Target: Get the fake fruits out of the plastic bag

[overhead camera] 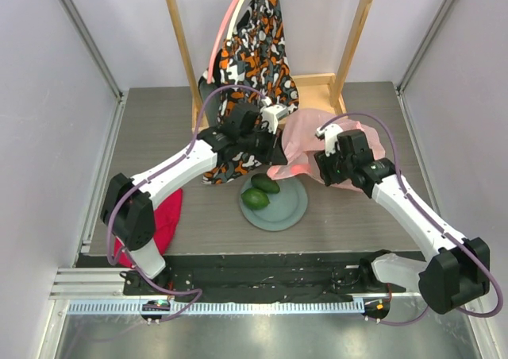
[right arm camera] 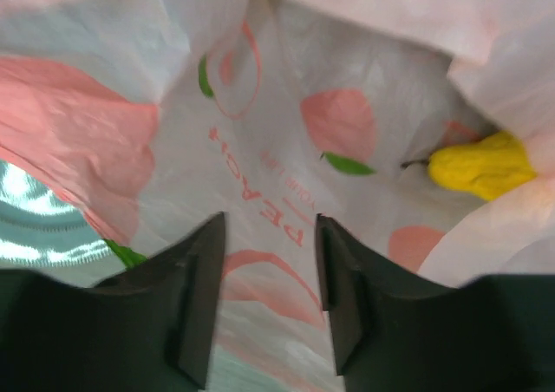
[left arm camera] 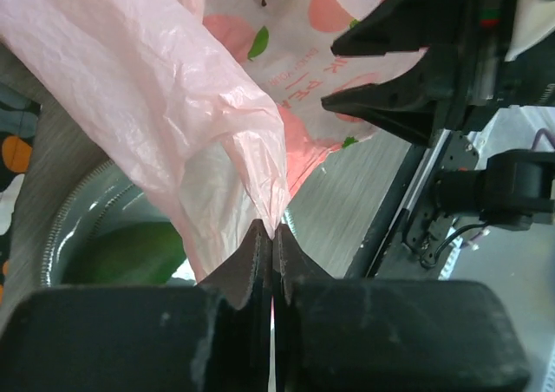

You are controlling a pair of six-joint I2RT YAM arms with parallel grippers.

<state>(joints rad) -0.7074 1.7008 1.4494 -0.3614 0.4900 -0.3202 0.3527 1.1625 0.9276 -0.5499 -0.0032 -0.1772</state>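
The thin, crinkly pink plastic bag [overhead camera: 305, 140] is bunched at the far rim of the grey-green round plate [overhead camera: 294, 212]. Above the plate, the left gripper [left arm camera: 271, 236] is pinched tight on the bag's edge. The right gripper [right arm camera: 269, 262], jaws partly apart and clamping nothing, faces the bag's inside, where a yellow plastic fruit [right arm camera: 481, 166] lies. Two green oval plastic fruits [overhead camera: 266, 184] rest by the plate's left rim.

Pink peach-printed bag [overhead camera: 305, 139], two green fruits [overhead camera: 255, 198], grey-green plate [overhead camera: 290, 209].
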